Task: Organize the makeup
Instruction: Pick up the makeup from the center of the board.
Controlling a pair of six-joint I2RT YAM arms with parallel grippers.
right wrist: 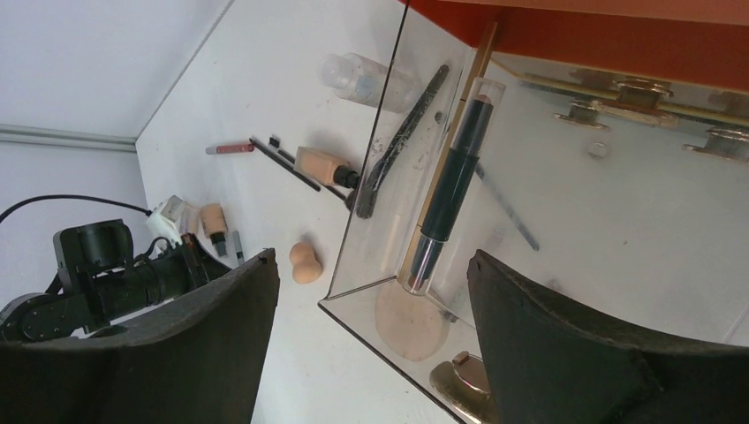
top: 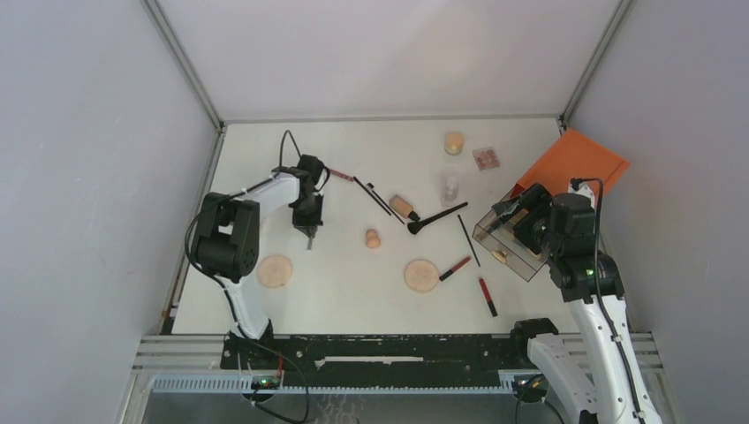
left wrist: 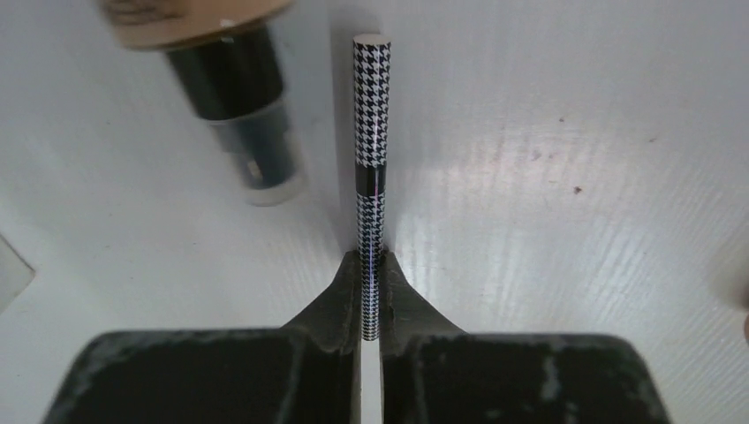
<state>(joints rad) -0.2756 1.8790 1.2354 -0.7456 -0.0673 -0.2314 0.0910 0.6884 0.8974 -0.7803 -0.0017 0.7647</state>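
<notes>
My left gripper (top: 307, 219) is shut on a thin houndstooth-patterned pencil (left wrist: 371, 132), which lies on the white table and points away from the gripper (left wrist: 372, 262). A peach bottle with a black cap (left wrist: 231, 84) lies just left of the pencil. My right gripper (top: 514, 221) is open, its jaws (right wrist: 371, 261) wide either side of the front corner of a pulled-out clear drawer (top: 510, 243). A black stick with a clear cap (right wrist: 449, 190) lies in the drawer. Loose on the table are two tan discs (top: 275, 270) (top: 421, 275), a beige sponge (top: 373, 238), another peach bottle (top: 404, 206), a black brush (top: 437, 217) and red pencils (top: 455, 268) (top: 487, 296).
The orange-topped box (top: 578, 161) stands at the right edge, its drawer has a brass knob (right wrist: 461, 382). A small palette (top: 486, 158), a clear bottle (top: 451, 185) and a tan jar (top: 454, 142) sit at the back right. Thin black sticks (top: 375, 196) lie mid-table. Grey walls enclose the table.
</notes>
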